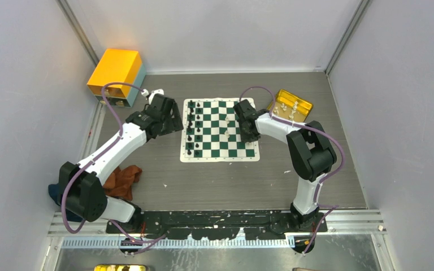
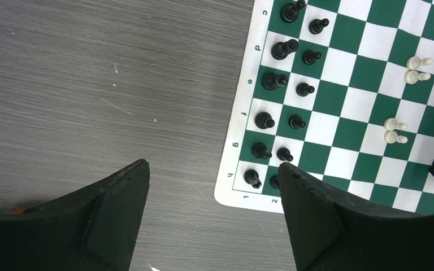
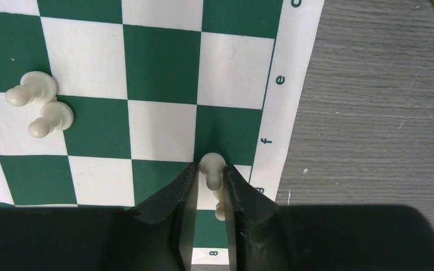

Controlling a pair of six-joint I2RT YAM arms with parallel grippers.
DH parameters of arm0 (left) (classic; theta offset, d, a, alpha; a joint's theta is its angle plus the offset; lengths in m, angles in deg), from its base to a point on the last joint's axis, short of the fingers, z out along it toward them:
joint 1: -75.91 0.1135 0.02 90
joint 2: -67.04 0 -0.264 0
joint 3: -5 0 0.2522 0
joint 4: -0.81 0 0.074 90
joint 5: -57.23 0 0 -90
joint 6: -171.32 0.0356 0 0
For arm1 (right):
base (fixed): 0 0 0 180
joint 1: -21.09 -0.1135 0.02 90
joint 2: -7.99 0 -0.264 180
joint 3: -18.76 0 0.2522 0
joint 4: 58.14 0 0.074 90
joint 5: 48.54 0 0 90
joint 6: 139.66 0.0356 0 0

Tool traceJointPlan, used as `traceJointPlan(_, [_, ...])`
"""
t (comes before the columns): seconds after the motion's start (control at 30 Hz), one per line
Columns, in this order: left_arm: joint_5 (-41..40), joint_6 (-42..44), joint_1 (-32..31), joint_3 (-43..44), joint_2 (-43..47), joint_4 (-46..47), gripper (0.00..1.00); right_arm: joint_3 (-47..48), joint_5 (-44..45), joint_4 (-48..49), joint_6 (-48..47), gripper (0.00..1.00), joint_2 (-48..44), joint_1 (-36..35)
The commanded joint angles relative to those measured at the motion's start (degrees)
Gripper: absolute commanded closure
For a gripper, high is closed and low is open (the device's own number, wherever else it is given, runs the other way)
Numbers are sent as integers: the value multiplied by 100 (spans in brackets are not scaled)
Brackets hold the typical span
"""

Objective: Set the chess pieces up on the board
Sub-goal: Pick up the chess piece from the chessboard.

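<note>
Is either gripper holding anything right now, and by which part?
The right gripper pinches a white piece around its body; the left gripper is open, empty.

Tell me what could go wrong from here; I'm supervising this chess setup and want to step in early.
1. The right end effector brackets the white piece only at its fingertips, so the piece may slip or tip.
2. A second white piece sits right behind it, between the fingers, and could be dragged or toppled.
3. The two white pawns nearby touch each other, so a bump could fell both.
</note>
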Motion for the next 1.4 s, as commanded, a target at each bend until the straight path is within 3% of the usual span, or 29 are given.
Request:
traceJointPlan(0.0, [-117,38,29,100,108,163,16,222,33,153,-41,73,-32,-9])
traceJointPlan(0.33, [-117,56,36,132,69,154,16,319,135,82,-112,83,-52,-5])
traceJointPlan(0.57, [-108,47,35,119,83,144,16,385,192,-12,-173,96,-97,-8])
traceJointPlan(1.37, [-47,-5,35,42,190,112,16,321,-327,-351,194,99,-290,-377])
